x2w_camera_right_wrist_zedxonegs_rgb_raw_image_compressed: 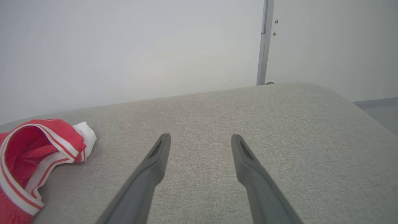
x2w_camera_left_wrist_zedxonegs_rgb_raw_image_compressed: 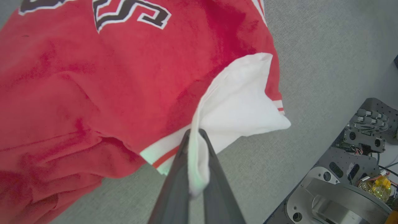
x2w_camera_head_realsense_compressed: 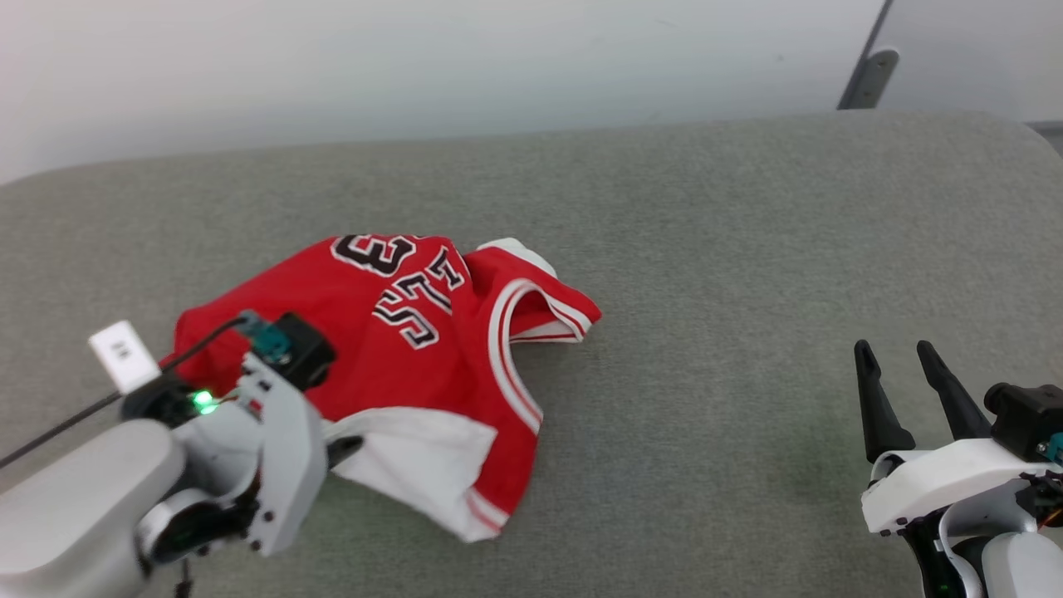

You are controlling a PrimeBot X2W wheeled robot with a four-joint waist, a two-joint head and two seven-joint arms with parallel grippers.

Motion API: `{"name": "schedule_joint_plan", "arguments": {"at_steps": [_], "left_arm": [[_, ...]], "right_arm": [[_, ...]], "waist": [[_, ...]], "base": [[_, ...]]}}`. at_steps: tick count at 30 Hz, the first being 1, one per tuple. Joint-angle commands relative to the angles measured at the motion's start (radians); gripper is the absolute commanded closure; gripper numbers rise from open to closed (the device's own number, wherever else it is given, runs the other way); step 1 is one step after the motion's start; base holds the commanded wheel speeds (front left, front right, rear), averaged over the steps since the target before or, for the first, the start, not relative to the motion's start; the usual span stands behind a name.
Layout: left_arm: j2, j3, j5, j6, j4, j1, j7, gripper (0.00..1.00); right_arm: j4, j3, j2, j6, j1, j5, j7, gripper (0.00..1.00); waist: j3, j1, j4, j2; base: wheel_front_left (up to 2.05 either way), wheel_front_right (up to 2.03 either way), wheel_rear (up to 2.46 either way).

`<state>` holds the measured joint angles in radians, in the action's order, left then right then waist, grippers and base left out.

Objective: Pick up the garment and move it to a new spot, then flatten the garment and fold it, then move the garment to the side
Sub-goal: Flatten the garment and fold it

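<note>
The garment (x2w_camera_head_realsense_compressed: 399, 332) lies crumpled on the left half of the grey counter (x2w_camera_head_realsense_compressed: 747, 249), just ahead of the left arm and well apart from the right hand (x2w_camera_head_realsense_compressed: 895, 349).

It is soft, light and limp, so I judge it will sag and stretch from whatever point lifts it. The rest will trail along the counter's cloth cover rather than slide freely. Nothing about it is fragile, though a thin pinch of cloth could slip out under the weight of the body.

The left hand (x2w_camera_left_wrist_zedxonegs_rgb_raw_image_compressed: 194, 132) has its fingers pressed together on a fold of the white sleeve (x2w_camera_left_wrist_zedxonegs_rgb_raw_image_compressed: 239, 102), with the cloth bunched between them. That hold looks good enough for dragging or lifting the heap. For flattening, the two shoulders or the two bottom corners would likely be better places, one per hand.

The right hand is spread and holds nothing, above bare counter.

The garment is bright red. Black, white-edged lettering (x2w_camera_head_realsense_compressed: 407, 291) is upside down in the head view and partly folded under. Red-and-white striped trim (x2w_camera_head_realsense_compressed: 519, 365) edges an opening that gapes toward the right. A second bit of white cloth peeks out at the far side. The body is doubled over itself in thick folds, so neither its outline nor its front can be made out whole.
</note>
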<state>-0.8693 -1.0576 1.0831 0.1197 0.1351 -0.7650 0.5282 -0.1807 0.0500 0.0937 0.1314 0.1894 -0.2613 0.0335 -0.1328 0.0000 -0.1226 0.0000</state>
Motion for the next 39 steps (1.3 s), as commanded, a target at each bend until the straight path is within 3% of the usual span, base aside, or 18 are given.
{"name": "schedule_joint_plan", "arguments": {"at_steps": [1, 7, 12, 16, 22, 23, 24, 25, 26, 27, 39], "left_arm": [[-0.024, 0.006, 0.007, -0.011, -0.015, 0.020, -0.004, 1.00], [-0.139, 0.017, 0.005, -0.051, -0.054, 0.076, -0.027, 1.00], [-0.191, 0.012, 0.016, -0.048, -0.003, 0.122, -0.054, 1.00], [-0.184, -0.004, 0.025, -0.034, 0.083, 0.156, -0.074, 1.00], [-0.117, -0.012, 0.057, -0.013, 0.240, 0.183, -0.118, 1.00], [-0.108, -0.013, 0.060, -0.011, 0.257, 0.186, -0.124, 0.96], [-0.099, -0.014, 0.062, -0.008, 0.270, 0.186, -0.128, 0.84], [-0.090, -0.010, 0.067, -0.006, 0.284, 0.184, -0.138, 0.55], [-0.080, -0.006, 0.075, -0.006, 0.293, 0.183, -0.149, 0.13], [-0.071, -0.004, 0.074, -0.005, 0.301, 0.182, -0.156, 0.00], [-0.030, 0.029, 0.037, -0.038, 0.254, 0.157, -0.282, 0.00]], "right_arm": [[0.002, 0.000, 0.003, -0.001, -0.014, -0.001, -0.003, 0.00], [0.009, 0.002, 0.006, -0.001, -0.022, 0.002, -0.012, 0.00], [0.013, -0.001, 0.006, -0.001, -0.035, 0.003, -0.022, 0.00], [0.014, -0.015, 0.004, -0.001, -0.039, -0.003, -0.031, 0.00], [0.015, -0.041, 0.012, -0.001, -0.057, -0.011, -0.043, 0.00], [0.014, -0.045, 0.013, -0.001, -0.057, -0.014, -0.047, 0.00], [0.014, -0.049, 0.016, -0.001, -0.056, -0.018, -0.049, 0.00], [0.013, -0.054, 0.019, -0.001, -0.055, -0.021, -0.050, 0.00], [0.011, -0.059, 0.023, -0.001, -0.056, -0.023, -0.051, 0.00], [0.009, -0.065, 0.027, -0.001, -0.058, -0.026, -0.055, 0.00], [0.002, -0.099, 0.075, -0.001, -0.038, -0.054, -0.079, 0.00]], "waist": [[0.018, 0.0000, 0.023, 0.0000], [0.034, 0.0000, 0.053, 0.0000], [0.051, 0.0000, 0.068, 0.0000], [0.062, 0.0000, 0.070, 0.0000], [0.078, 0.0000, 0.070, 0.0000], [0.081, 0.0000, 0.070, 0.0000], [0.083, 0.0000, 0.071, 0.0000], [0.085, 0.0000, 0.072, 0.0000], [0.088, 0.0000, 0.075, 0.0000], [0.091, 0.0000, 0.078, 0.0000], [0.118, 0.0000, 0.161, 0.0000]], "base": [[0.00, 0.00, 0.00], [0.00, 0.00, 0.00], [0.00, 0.00, 0.00], [0.00, 0.00, 0.00], [0.00, 0.00, 0.00], [0.00, 0.00, 0.00], [0.00, 0.00, 0.00], [0.00, 0.00, 0.00], [0.00, 0.00, 0.00], [0.00, 0.00, 0.00], [0.00, 0.00, 0.00]]}}
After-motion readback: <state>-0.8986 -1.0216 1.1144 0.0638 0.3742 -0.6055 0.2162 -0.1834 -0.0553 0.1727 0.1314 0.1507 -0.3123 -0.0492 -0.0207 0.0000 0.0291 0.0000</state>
